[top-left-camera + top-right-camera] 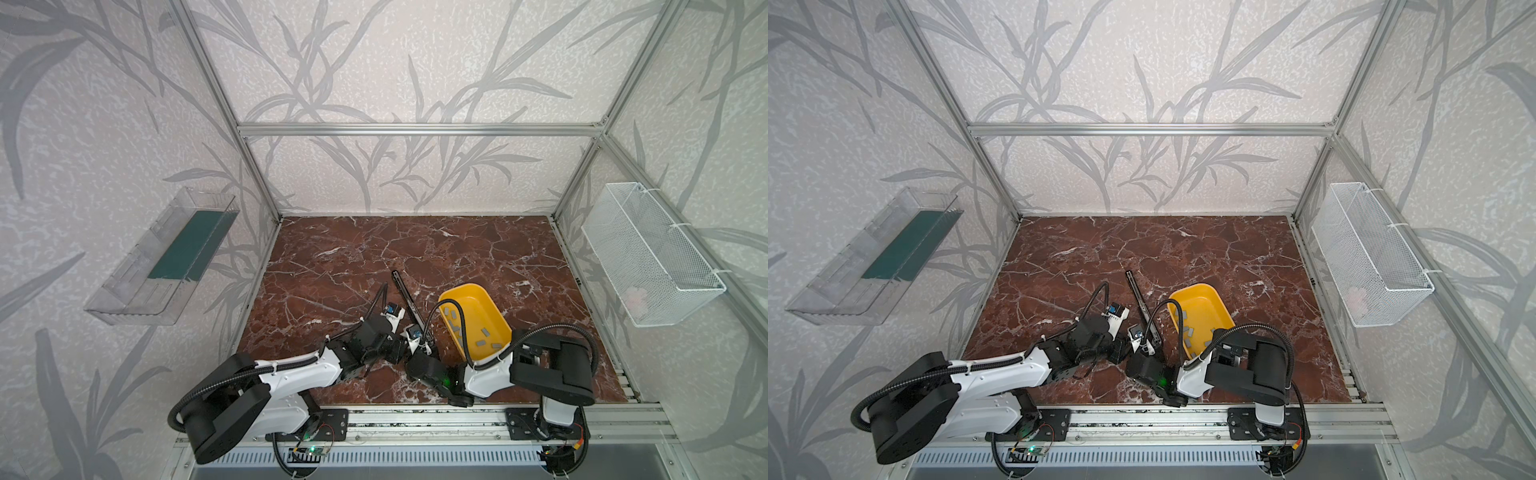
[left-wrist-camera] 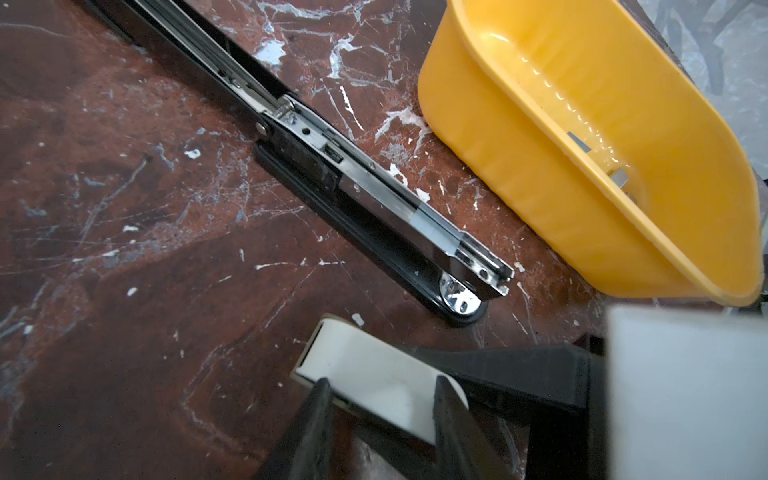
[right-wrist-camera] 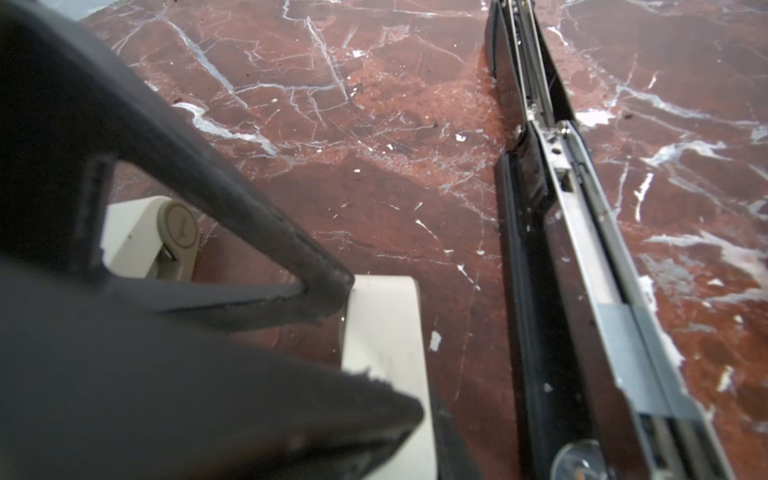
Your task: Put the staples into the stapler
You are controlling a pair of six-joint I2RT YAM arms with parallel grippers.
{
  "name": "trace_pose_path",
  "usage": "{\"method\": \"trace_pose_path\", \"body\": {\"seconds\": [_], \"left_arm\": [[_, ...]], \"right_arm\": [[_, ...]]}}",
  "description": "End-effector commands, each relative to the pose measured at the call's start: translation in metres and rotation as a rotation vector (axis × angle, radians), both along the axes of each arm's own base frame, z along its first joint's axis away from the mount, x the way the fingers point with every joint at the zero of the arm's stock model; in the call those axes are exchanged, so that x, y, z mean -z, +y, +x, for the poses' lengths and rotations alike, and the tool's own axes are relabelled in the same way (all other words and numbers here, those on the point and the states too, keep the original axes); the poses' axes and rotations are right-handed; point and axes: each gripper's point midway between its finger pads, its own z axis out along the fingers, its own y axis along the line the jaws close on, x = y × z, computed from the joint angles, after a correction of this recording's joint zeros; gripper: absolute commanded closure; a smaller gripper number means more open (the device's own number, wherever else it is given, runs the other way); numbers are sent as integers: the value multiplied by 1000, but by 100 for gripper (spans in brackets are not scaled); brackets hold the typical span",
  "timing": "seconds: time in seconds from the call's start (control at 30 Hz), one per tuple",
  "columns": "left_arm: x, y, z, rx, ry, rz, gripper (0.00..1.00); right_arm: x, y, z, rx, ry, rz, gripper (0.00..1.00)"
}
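Observation:
A long black stapler (image 1: 409, 299) lies opened flat on the marble table, with a grey strip of staples (image 2: 436, 224) in its metal channel. More staples (image 1: 451, 313) lie loose in the yellow bin (image 1: 461, 286) beside it. My two grippers meet at the black stapler's near end, around a cream mini stapler (image 2: 374, 374). The left gripper (image 2: 384, 411) is shut on its sides. My right gripper (image 3: 428, 419) is shut on a cream part of it (image 3: 386, 353). In both top views the arms hide the mini stapler.
A clear plastic shelf (image 1: 166, 257) with a green insert hangs on the left wall. A white mesh basket (image 1: 648, 253) hangs on the right wall. An aluminium rail (image 1: 415, 419) runs along the table's front edge.

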Motion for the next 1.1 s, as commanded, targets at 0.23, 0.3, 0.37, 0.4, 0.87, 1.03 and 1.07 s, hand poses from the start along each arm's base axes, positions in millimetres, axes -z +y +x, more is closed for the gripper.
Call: {"method": "trace_pose_path", "body": {"seconds": [0.23,0.3,0.37,0.4,0.87,1.03,1.07], "left_arm": [[2,-8,-11,55,9,23,60],[-2,-5,-10,41,-2,16,60],[-6,-4,-10,30,-10,1,59],[-10,-4,-9,21,-19,-14,59],[-36,39,4,-183,-142,-40,45],[-33,46,9,-226,-147,-24,45],[-33,47,9,-233,-147,-24,45]], "right_arm": [[42,-22,-26,-82,118,-140,73],[38,-22,-26,-83,112,-130,71],[35,-22,-26,-84,109,-125,71],[34,-22,-25,-84,109,-125,70],[11,-25,-29,-106,90,-75,44],[-26,-28,-32,-114,39,-36,44],[-33,-29,-32,-114,27,-31,44]]}}
